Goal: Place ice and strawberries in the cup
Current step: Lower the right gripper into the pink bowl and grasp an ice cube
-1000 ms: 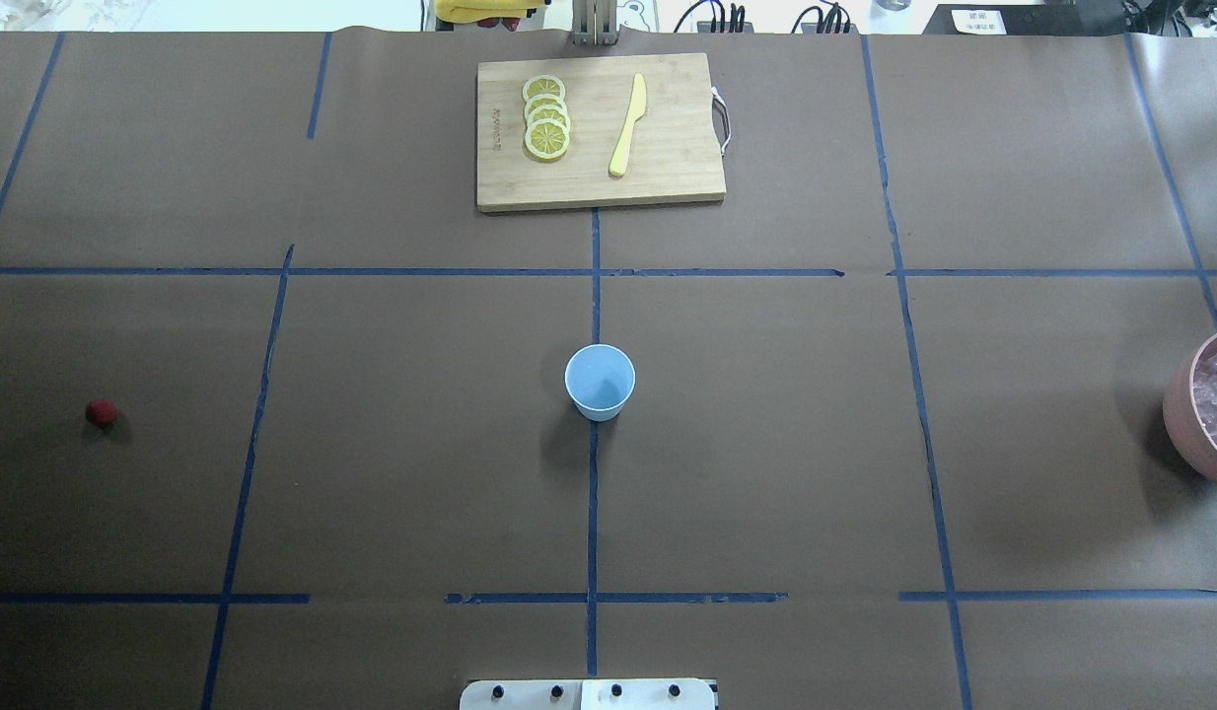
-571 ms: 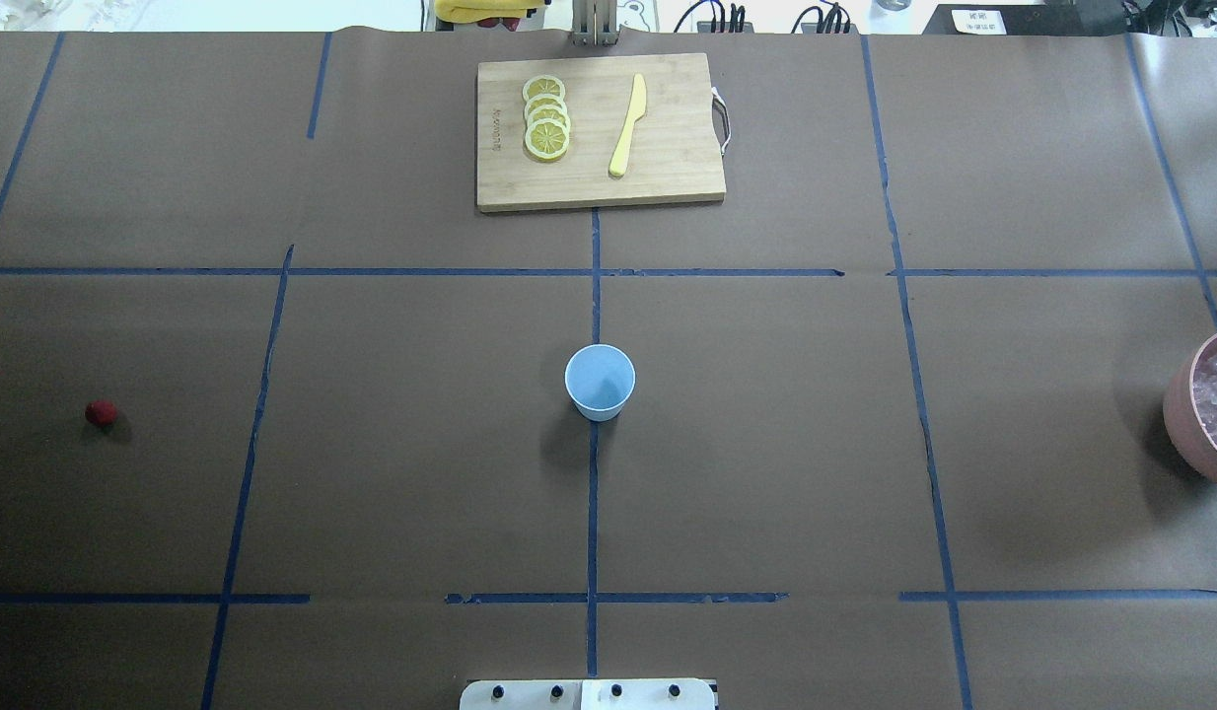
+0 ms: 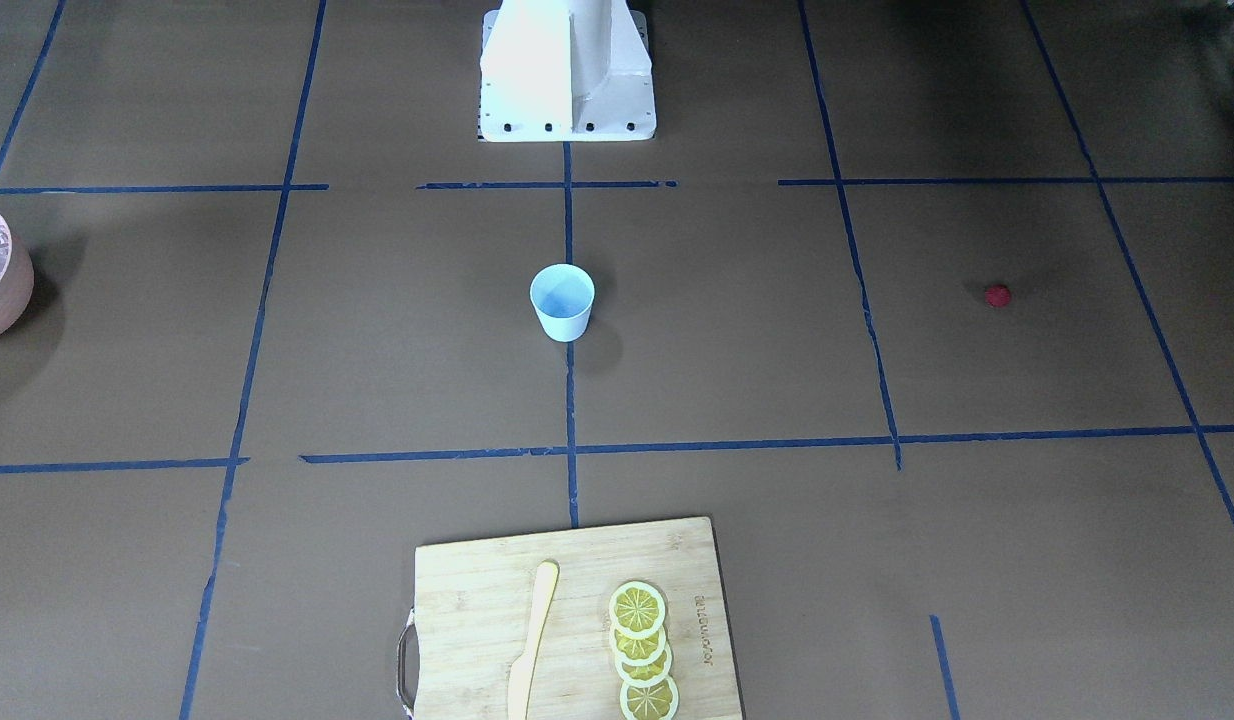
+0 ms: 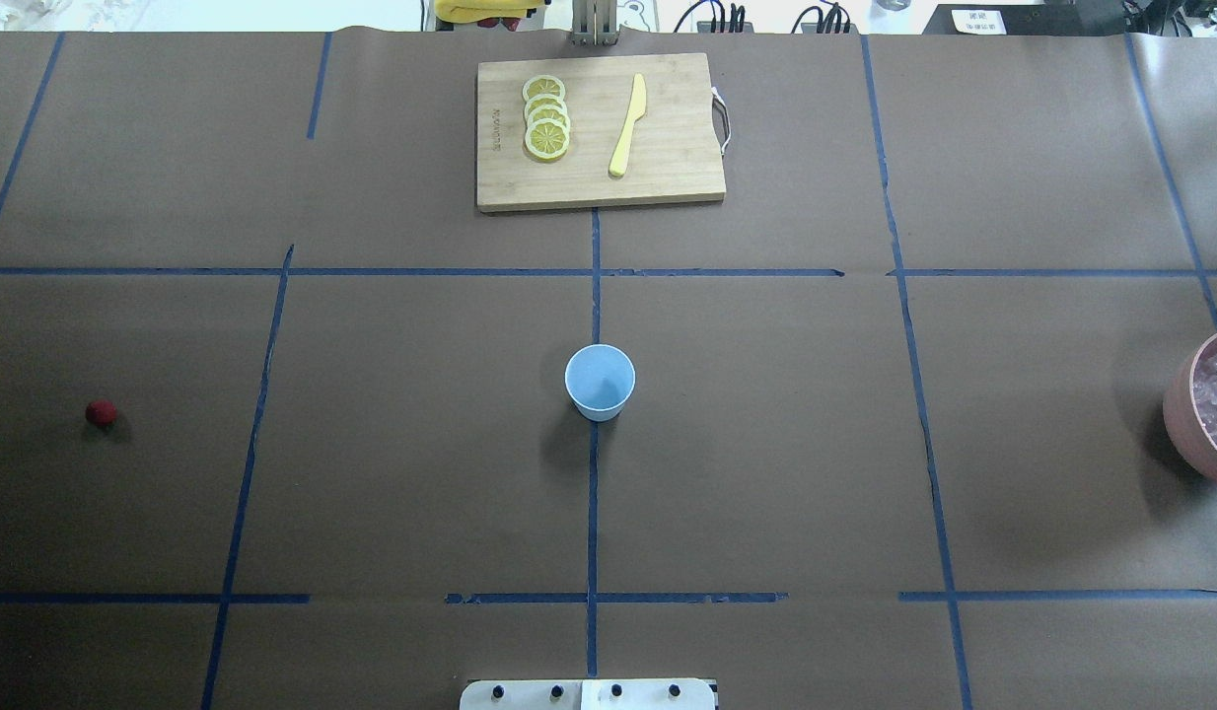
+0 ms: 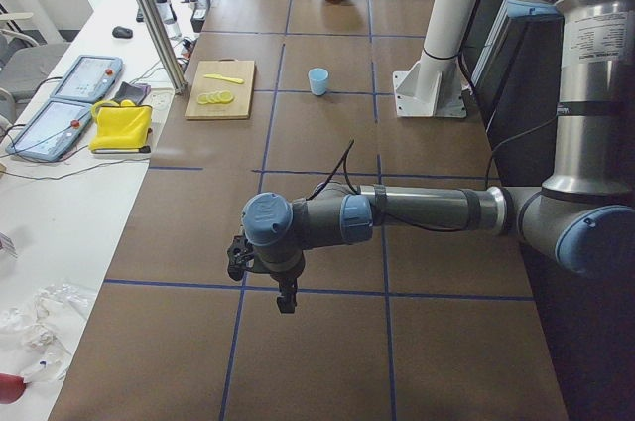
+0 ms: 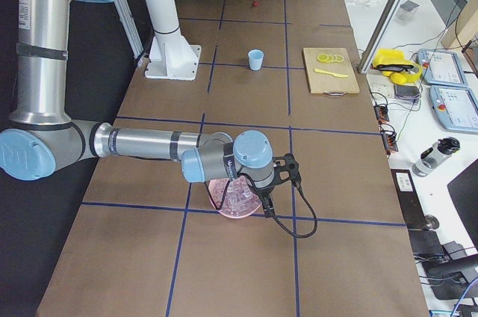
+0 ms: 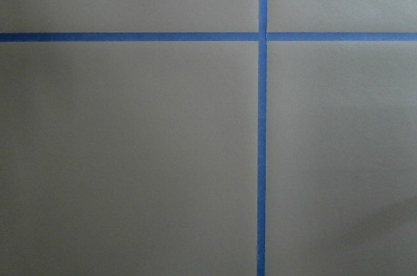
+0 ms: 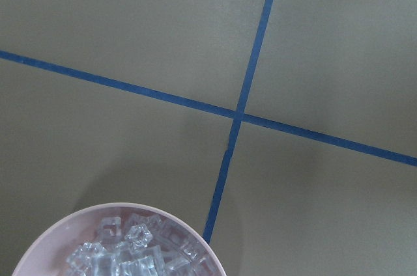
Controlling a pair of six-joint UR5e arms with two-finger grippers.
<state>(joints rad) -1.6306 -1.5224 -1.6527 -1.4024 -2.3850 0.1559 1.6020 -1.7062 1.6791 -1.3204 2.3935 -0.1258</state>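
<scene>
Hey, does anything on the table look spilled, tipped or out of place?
Nothing stands out: the cup stands upright, the ice sits in the pink bowl, and the strawberry lies alone on the robot's left.

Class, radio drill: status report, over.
Left gripper, right gripper: state unreadable. Cup empty, centre. Strawberry far left, ice in pink bowl far right. Nothing blocking.

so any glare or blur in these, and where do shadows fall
Front-facing view: the robot base is blown out white, detail lost; the cup has a soft shadow at its lower right in the picture. Overhead view: evenly lit, sharp; the pink bowl is cropped by the right edge. Wrist views: no glare.
</scene>
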